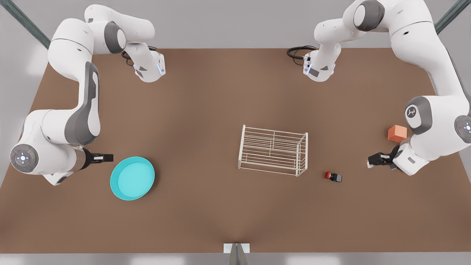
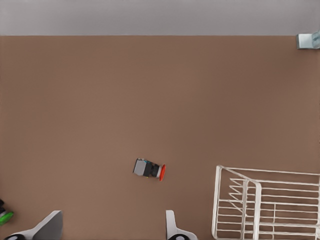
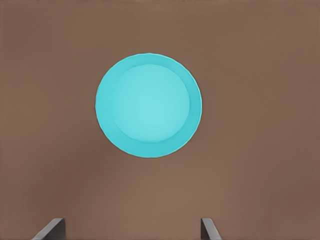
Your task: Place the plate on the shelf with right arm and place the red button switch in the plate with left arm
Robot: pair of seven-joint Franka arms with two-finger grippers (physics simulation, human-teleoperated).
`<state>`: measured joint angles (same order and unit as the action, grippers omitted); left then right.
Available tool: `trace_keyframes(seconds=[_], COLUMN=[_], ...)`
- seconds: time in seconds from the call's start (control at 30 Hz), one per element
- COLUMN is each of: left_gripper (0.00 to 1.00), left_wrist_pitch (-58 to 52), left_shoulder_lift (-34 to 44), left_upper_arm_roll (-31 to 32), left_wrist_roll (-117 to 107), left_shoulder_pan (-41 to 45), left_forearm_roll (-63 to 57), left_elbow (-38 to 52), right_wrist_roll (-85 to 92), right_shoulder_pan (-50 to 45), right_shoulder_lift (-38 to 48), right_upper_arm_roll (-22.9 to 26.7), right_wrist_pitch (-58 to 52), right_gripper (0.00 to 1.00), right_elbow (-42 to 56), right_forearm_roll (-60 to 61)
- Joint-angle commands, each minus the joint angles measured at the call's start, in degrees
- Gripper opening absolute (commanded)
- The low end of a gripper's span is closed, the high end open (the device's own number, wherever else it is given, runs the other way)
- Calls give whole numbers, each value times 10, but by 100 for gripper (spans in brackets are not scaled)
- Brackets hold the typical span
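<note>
Right gripper [image 1: 106, 157] hangs at the front view's left, just beside the plate [image 1: 132, 178]; fingers [image 3: 50, 230] spread wide, holding nothing. In the right wrist view the plate sits flat on the tabletop [image 1: 206, 110], apart from the fingers, turquoise, nothing in it.

Left gripper [image 1: 373, 161] is at the front view's right, near the switch [image 1: 333, 176] and clear of it; fingers [image 2: 47, 227] wide open, nothing between them. Switch lies tipped on its side on the tabletop, red cap pointing toward the shelf [image 1: 273, 150], black base toward the left gripper. It lies just off the shelf's end frame, not touching.

Shelf stands upright mid-tabletop, between plate and switch, well apart from the plate, nothing on its bars.

Orange cube [image 1: 397, 133] sits by the left arm's wrist. Left wrist view catches a green bit [image 2: 5, 217] at the edge, too cropped to identify.
</note>
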<state>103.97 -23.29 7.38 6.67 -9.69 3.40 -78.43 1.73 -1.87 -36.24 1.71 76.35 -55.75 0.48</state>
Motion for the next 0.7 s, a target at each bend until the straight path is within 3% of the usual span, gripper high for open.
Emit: trace_keyframes(seconds=[0.0, 0.07, 0.17, 0.3, 0.4, 0.57, 0.67], left_gripper=[100, 100, 100, 100, 100, 100, 100], left_wrist_pitch=[34, 40, 50, 53, 69, 187, 273], left_shoulder_lift=[1, 0, -11, -13, -35, -80, -84], left_upper_arm_roll=[0, 2, 2, 2, 2, 2, 1], left_wrist_roll=[48, -58, -255, -464, -647, -761, -772], left_shoulder_pan=[-1, 5, 12, 28, 69, 93, 94], left_forearm_roll=[2, 5, 11, 2, -34, -35, -34], left_elbow=[0, -2, -4, 0, 0, -8, -74], right_wrist_roll=[21, 27, 30, 51, 186, 270, 336], right_shoulder_pan=[1, 10, 33, 31, 58, 81, 90], right_shoulder_lift=[1, -18, -78, -130, -139, -163, -188], right_upper_arm_roll=[1, 0, -1, -2, 8, 18, 37], right_wrist_pitch=[14, 18, 144, 187, 221, 263, 286], right_gripper=[100, 100, 100, 100, 100, 100, 99], right_elbow=[0, -12, -88, -91, -91, -91, -91], right_forearm_roll=[1, 59, 117, 138, 133, 117, 115])
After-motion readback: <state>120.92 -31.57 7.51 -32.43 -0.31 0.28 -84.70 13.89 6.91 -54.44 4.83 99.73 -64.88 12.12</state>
